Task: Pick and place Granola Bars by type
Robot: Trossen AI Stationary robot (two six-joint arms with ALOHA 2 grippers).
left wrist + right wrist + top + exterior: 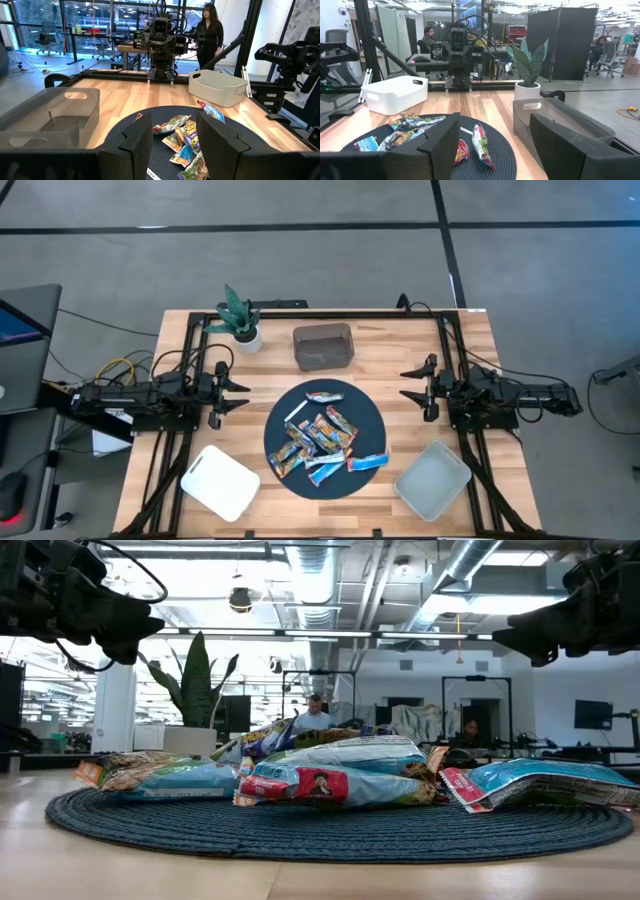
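While both arms are hovering apart, left gripper (243, 388) and right gripper (403, 383) spread empty, Granola Bars (322, 442) looking light, slippery; pinching across middle advised.

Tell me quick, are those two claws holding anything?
Left gripper: open, holding nothing, beside the mat.
Right gripper: open, holding nothing, opposite side.

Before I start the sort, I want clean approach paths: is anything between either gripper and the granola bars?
Nothing visible. The granola bars lie piled on the dark round mat, with bare table between it and the open left gripper and open right gripper.
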